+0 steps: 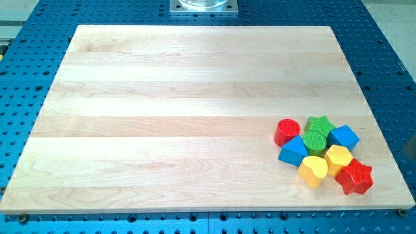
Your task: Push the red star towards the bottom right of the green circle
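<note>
- While my tip is out of view, so its state cannot be told, the red star [355, 177] lies nearest the view's bottom, at about 4 o'clock from the green circle [314, 141].
- Small, rigid and probably light, it should slide easily; push a flat flank, not a point.
- Yellow hexagon [338, 158] and yellow heart [313, 171] sit between; the cluster may scatter.

All the blocks cluster at the board's [162, 97] near right. The green circle [314, 140] sits in the middle, with the green star [320, 125] touching behind it, the red cylinder [286, 132] to its left and the blue cube [343, 137] to its right. The blue block [294, 151], yellow heart [313, 171] and yellow block [338, 158] lie nearer. The red star [355, 177] is nearest, furthest right.
</note>
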